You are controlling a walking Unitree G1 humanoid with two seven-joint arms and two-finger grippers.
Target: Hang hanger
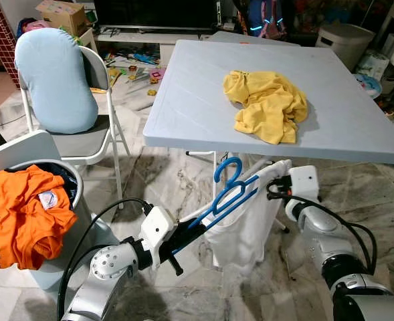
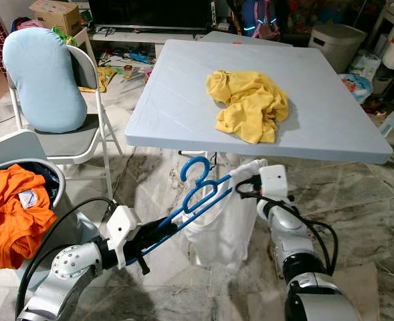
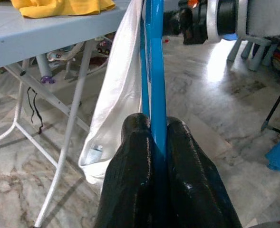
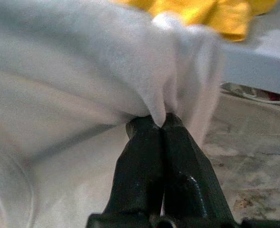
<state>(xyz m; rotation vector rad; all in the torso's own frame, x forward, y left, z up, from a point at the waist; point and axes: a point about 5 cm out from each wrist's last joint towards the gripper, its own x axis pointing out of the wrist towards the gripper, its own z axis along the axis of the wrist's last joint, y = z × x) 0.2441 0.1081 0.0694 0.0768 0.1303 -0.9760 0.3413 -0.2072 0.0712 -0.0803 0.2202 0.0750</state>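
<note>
While our left gripper (image 3: 156, 137) pinches the blue plastic hanger (image 1: 227, 190) below the pale blue folding table's (image 1: 197, 100) front edge, our right gripper (image 4: 161, 126) clamps the white cloth garment (image 1: 243, 231) draped over that hanger.

Table (image 1: 183, 127) edge ahead; open floor (image 1: 156, 180) below.

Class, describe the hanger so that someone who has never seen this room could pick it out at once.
Find the pale blue table with a yellow shirt on it. Below its near edge, the left gripper is shut on a hanger, while the right gripper pinches the white garment draped over it. It is the bright blue plastic piece with a curled hook.
</note>
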